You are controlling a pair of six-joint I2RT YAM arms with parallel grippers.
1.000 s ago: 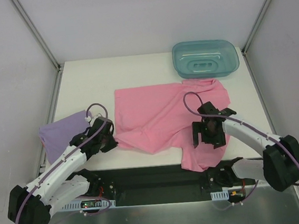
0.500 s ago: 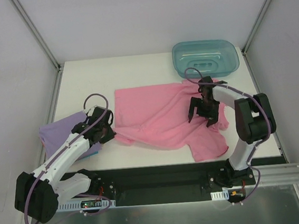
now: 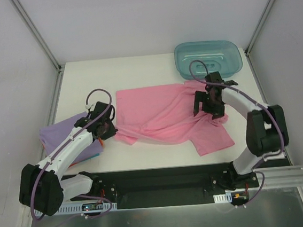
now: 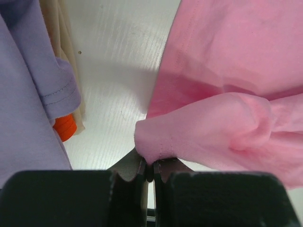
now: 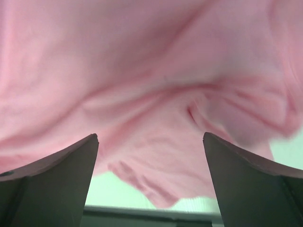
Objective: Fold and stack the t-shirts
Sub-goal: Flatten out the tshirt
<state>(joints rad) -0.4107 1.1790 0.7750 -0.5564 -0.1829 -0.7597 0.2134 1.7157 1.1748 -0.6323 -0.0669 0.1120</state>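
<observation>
Currently, line by line:

Pink t-shirt (image 3: 165,117): spread, rumpled, across the middle of the white counter (image 3: 137,72); its far right corner lies at the near edge of the teal tub (image 3: 208,58), and a sleeve or corner reaches toward the counter's near right edge.

Lavender t-shirt (image 3: 62,135): lies at the left edge of the counter, partly draping off it; in the left wrist view its hemmed edge (image 4: 57,90) sits over a beige cloth (image 4: 52,28) and something orange (image 4: 64,126).

Left hand (image 3: 106,129): closed, pinching a bunched fold at the near left corner of the pink t-shirt (image 4: 208,127); the fingers meet on the cloth just above the counter, between the two shirts.

Right hand (image 3: 208,105): spread wide, holding nothing, pointed down over the right part of the pink t-shirt (image 5: 151,94); both fingers (image 5: 57,179) frame wrinkled pink fabric. Whether they touch the cloth cannot be told.

Teal tub: stands at the far right corner of the counter.
</observation>
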